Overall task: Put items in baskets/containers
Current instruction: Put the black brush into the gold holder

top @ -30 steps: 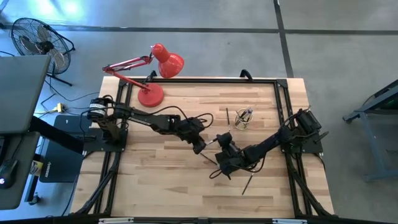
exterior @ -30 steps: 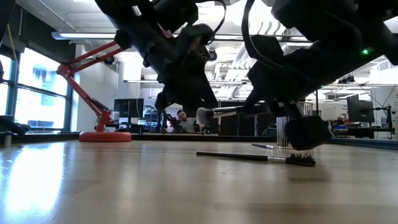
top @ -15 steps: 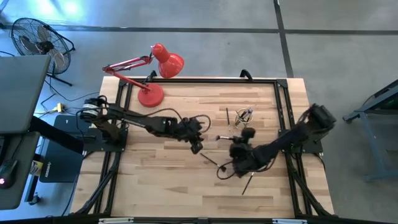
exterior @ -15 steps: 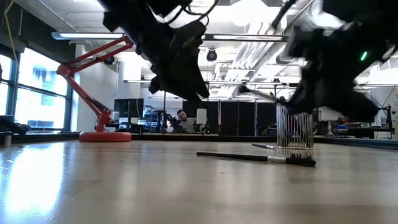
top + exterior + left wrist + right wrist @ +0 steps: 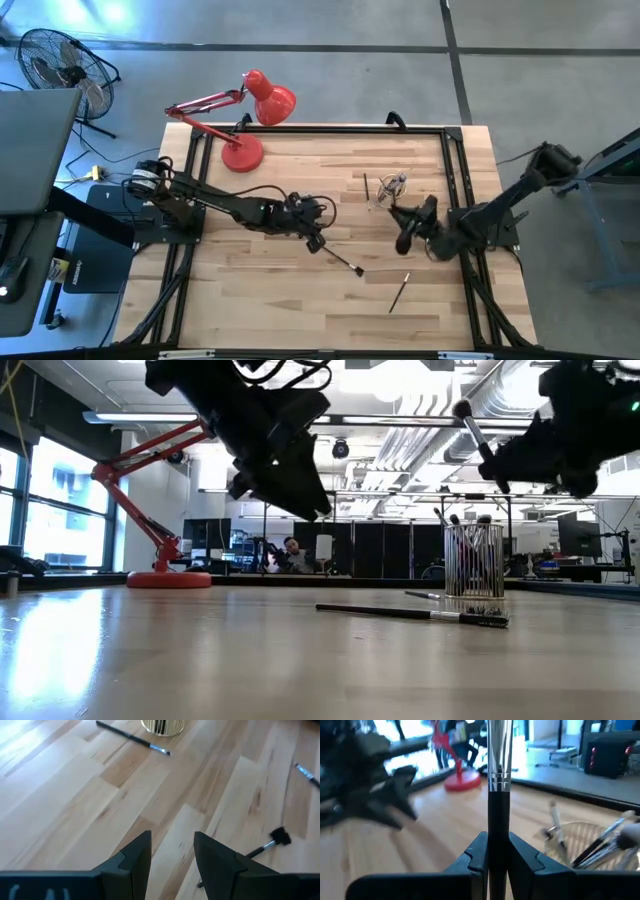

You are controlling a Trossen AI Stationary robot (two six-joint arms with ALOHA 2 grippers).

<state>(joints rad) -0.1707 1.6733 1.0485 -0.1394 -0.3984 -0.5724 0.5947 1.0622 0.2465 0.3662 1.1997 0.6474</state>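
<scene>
My right gripper (image 5: 404, 228) is shut on a dark makeup brush (image 5: 480, 445) and hangs in the air just near of the metal wire cup (image 5: 389, 190). The cup (image 5: 473, 565) stands upright on the table and holds several brushes. My left gripper (image 5: 318, 240) is open above mid-table, its fingers (image 5: 135, 855) around nothing. A black-headed brush (image 5: 346, 263) lies flat on the table near it. A second brush (image 5: 398, 293) lies toward the near edge, a third brush (image 5: 366, 186) left of the cup. My right gripper pinches the brush's dark handle (image 5: 498, 827) between its two fingers, a little below the silvery ferrule (image 5: 498, 782). The brush is lifted clear of the table. It slants upward with its bristle end (image 5: 462, 407) on top, higher than the cup's rim.
A red desk lamp (image 5: 243, 150) stands at the far left corner of the table. A black frame (image 5: 450, 160) runs along the table's edges. Bare wood lies between the two arms and toward the near edge.
My right gripper, shut on the brush, has moved away from the left gripper toward the table's right edge and risen. The brush has tipped from about level to slanting up, bristles on top. My left gripper has stayed over mid-table.
</scene>
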